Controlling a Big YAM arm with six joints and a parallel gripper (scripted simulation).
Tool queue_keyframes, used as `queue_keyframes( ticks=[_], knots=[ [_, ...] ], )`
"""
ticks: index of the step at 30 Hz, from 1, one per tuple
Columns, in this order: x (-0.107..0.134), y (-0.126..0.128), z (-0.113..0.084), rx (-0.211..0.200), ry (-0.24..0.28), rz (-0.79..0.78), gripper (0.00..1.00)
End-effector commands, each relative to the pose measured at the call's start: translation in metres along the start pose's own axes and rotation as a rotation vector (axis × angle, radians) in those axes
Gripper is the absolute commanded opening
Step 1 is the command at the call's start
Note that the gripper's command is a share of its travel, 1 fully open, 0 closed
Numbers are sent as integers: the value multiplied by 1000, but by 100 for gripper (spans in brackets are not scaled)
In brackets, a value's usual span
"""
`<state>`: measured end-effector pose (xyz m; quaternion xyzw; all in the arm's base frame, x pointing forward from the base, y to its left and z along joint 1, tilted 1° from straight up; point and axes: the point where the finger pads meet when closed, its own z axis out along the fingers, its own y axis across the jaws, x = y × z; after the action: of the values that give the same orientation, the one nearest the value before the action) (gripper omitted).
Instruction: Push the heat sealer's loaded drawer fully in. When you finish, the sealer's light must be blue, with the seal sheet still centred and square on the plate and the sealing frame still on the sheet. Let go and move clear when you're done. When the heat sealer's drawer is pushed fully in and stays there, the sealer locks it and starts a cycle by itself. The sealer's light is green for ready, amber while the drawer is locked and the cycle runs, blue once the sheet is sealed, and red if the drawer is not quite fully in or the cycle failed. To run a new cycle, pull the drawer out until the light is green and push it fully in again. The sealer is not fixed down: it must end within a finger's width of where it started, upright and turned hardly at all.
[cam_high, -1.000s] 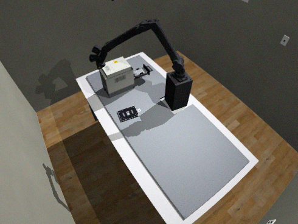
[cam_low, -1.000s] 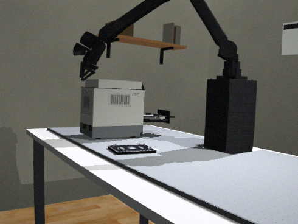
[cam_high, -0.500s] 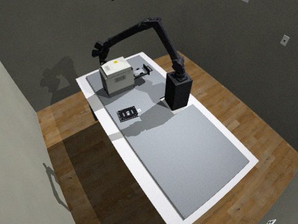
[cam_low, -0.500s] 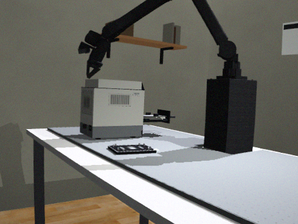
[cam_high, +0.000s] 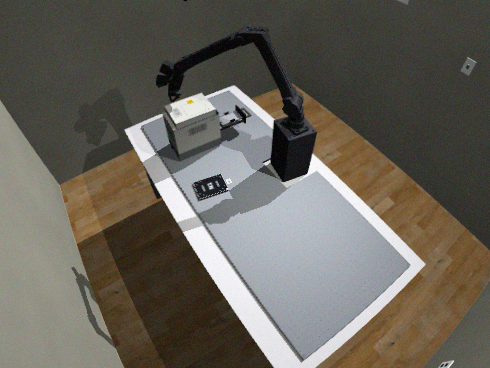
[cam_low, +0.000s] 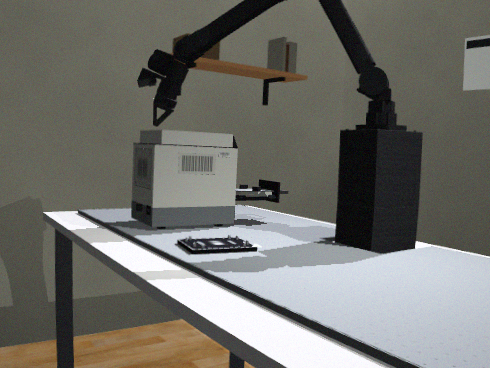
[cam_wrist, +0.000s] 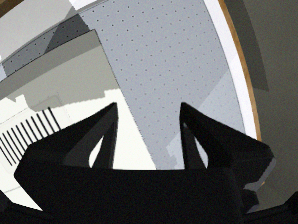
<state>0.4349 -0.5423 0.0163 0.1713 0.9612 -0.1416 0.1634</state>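
The heat sealer (cam_high: 192, 125) (cam_low: 185, 180) is a white box that stands upright at the far end of the grey mat (cam_high: 310, 250) (cam_low: 400, 300). Its drawer (cam_high: 235, 117) (cam_low: 260, 191) sticks out of the side that faces the arm's base, with a dark load on it; sheet and frame are too small to tell apart. I cannot see the sealer's light. My gripper (cam_high: 172, 98) (cam_low: 158, 122) (cam_wrist: 148, 109) hangs just above the sealer's far top edge, on the side opposite the drawer. Its fingers stand partly apart and hold nothing. The sealer's vented side shows in the wrist view (cam_wrist: 29, 136).
A flat black plate-like fixture (cam_high: 210, 187) (cam_low: 216, 246) lies on the mat in front of the sealer. The arm's tall black pedestal (cam_high: 292, 150) (cam_low: 377, 190) stands beside the drawer's end. A wall shelf (cam_low: 250, 70) hangs behind the arm.
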Motion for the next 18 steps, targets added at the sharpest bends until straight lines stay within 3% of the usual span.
queue_keyframes(
  ticks=[1,2,6,9,11,12,18],
  knots=[
    [-15,-34,-34,46,-63,9,45],
    [-28,-42,-42,62,-87,8,45],
    [-26,-45,-47,59,-53,86,45],
    [-14,-57,-50,58,-11,182,45],
    [-8,-62,-52,58,-10,186,45],
    [19,-48,-39,29,37,186,45],
    [33,-65,-43,38,20,163,45]
  ],
)
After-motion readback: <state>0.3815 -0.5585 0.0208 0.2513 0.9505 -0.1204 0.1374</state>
